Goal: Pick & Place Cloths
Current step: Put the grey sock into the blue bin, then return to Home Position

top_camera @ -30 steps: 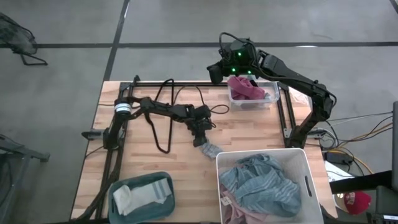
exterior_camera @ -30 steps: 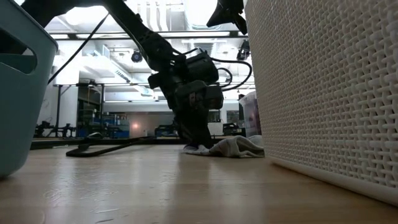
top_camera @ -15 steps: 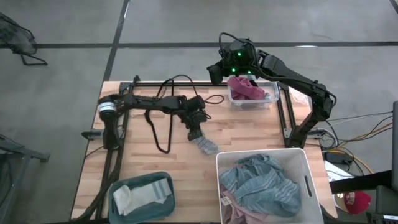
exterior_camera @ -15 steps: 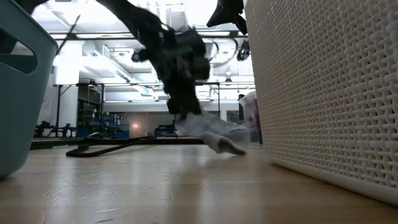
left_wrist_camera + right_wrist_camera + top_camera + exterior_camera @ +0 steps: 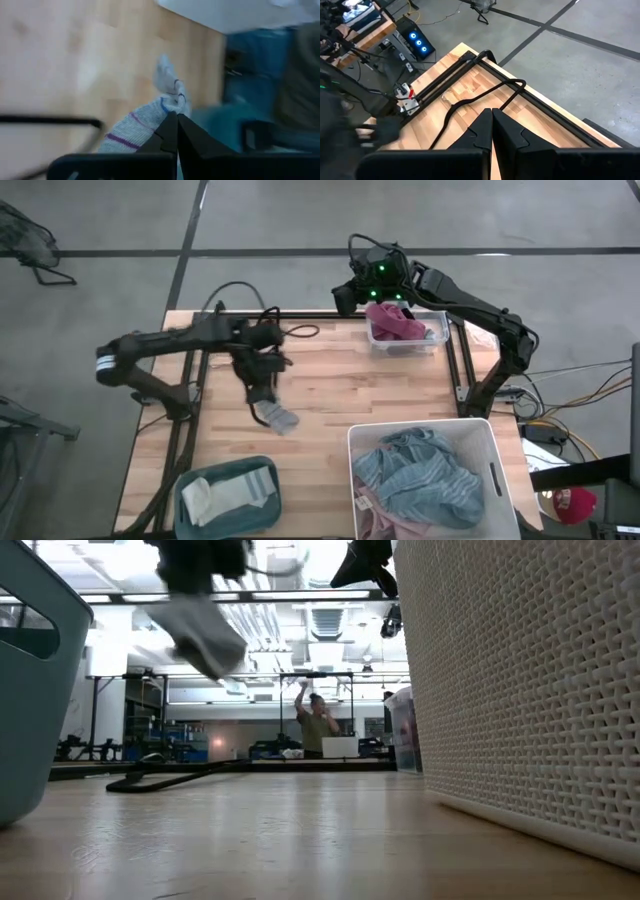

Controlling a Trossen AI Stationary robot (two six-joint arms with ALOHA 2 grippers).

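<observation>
A grey sock [image 5: 277, 418] with purple stripes hangs from my left gripper [image 5: 262, 394], which is shut on it above the table's middle-left; the low view shows the sock [image 5: 205, 635] high off the tabletop. The left wrist view has the sock [image 5: 131, 131] at my shut fingers [image 5: 175, 131]. My right gripper [image 5: 348, 292] is shut and hovers at the far edge beside a clear bin [image 5: 438, 340] holding a pink and maroon cloth [image 5: 392, 320]. It touches nothing. My left gripper pinches the grey sock between its two fingers, coming from above and pointing down. A crumpled part of the sock [image 5: 172, 100] sticks out past the fingertips, and the striped length [image 5: 120, 140] trails off to one side. The sock hangs below the fingers, lifted clear of the table.
A white basket [image 5: 500, 480] at the near right holds blue-striped and pink cloths [image 5: 415, 475]. A teal bin [image 5: 186, 510] at the near left holds white and grey socks [image 5: 228, 490]. A black cable [image 5: 245, 395] loops over the table's left. A person [image 5: 318, 722] stands in the room behind.
My left gripper, shut on the sock, has risen and swung toward the table's left edge. The sock lay on the table beside the white basket a second ago; now it hangs lifted clear, nearer the teal bin.
</observation>
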